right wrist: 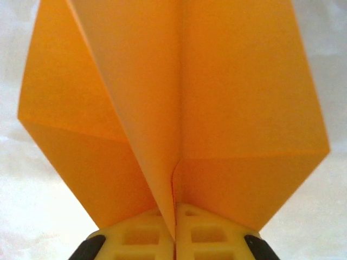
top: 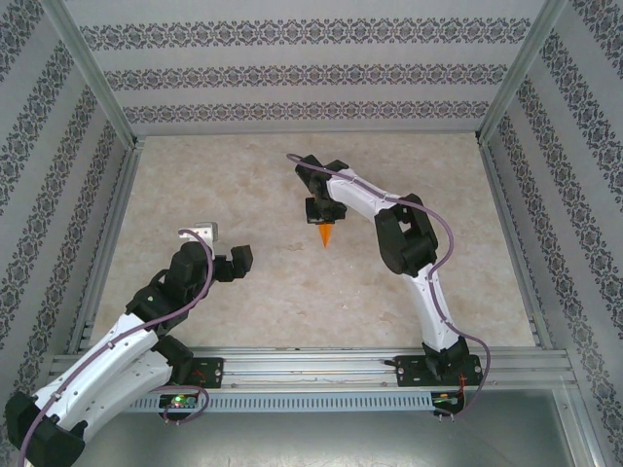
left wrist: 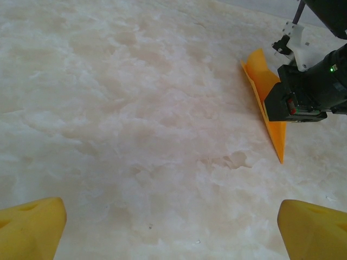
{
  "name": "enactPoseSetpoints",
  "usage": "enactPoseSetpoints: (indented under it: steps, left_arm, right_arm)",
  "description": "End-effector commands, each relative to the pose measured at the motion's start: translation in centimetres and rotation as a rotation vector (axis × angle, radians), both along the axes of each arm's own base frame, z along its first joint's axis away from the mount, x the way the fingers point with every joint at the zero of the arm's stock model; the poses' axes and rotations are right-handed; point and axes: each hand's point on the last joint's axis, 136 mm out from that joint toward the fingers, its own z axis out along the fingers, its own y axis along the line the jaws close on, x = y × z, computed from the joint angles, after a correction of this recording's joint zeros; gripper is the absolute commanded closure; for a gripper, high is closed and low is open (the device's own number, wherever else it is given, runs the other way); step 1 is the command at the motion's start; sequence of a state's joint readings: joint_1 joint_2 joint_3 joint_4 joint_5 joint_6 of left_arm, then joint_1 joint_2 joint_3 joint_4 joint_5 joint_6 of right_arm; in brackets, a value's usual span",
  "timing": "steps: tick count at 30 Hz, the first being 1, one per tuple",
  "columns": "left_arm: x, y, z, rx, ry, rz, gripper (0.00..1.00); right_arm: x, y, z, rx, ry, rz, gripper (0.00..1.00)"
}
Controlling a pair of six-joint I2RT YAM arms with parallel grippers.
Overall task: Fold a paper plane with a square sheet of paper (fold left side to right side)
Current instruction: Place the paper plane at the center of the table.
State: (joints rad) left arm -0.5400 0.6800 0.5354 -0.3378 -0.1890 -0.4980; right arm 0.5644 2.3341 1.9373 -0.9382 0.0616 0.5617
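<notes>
Pinching the paper plane [right wrist: 233, 97] by its centre ridge, the right hand [right wrist: 174, 230] holds it over mid-tabletop [top: 243, 195]; the left hand [top: 222, 249] hovers wide open nearby. A gentle, level release would likely spare the creases.

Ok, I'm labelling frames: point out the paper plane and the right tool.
paper plane [left wrist: 276, 136]: left wrist view, near its pointed tip.
right tool [right wrist: 174, 234]: right wrist view, between its fingertips on the fold.

Bright orange paper plane [top: 324, 236], marbled table [top: 243, 195]
</notes>
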Motion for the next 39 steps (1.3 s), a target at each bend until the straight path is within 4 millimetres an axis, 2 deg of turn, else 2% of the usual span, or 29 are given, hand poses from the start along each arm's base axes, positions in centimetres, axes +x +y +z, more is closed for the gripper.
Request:
enactPoseSetpoints:
  steps: [1, 5, 14, 20, 30, 39]
  left_arm:
    - [0.2, 0.4, 0.5, 0.006, -0.007, 0.008, 0.0]
    - [0.2, 0.4, 0.6, 0.011, -0.008, 0.008, 0.0]
    - [0.2, 0.6, 0.6, 0.025, -0.006, 0.009, 0.0]
    - [0.2, 0.6, 0.5, 0.029, -0.004, 0.012, 0.0]
    - [0.2, 0.6, 0.6, 0.028, -0.004, 0.012, 0.0]
    - [0.2, 0.7, 0.6, 0.029, -0.003, 0.013, 0.0]
  right_arm:
    - [-0.5, -0.4, -1.5, -0.006, 0.043, 0.002, 0.88]
    - [-0.6, -0.5, -1.6, 0.001, 0.046, -0.001, 0.81]
    - [-0.6, -1.0, -1.0, -0.006, 0.034, -0.004, 0.57]
    - [-0.5, -0.9, -0.1, 0.0, 0.016, -0.001, 0.53]
    - [-0.3, -0.7, 2.7, 0.013, -0.039, 0.021, 0.54]
    - [-0.6, -0.7, 3.6, 0.01, -0.048, 0.033, 0.53]
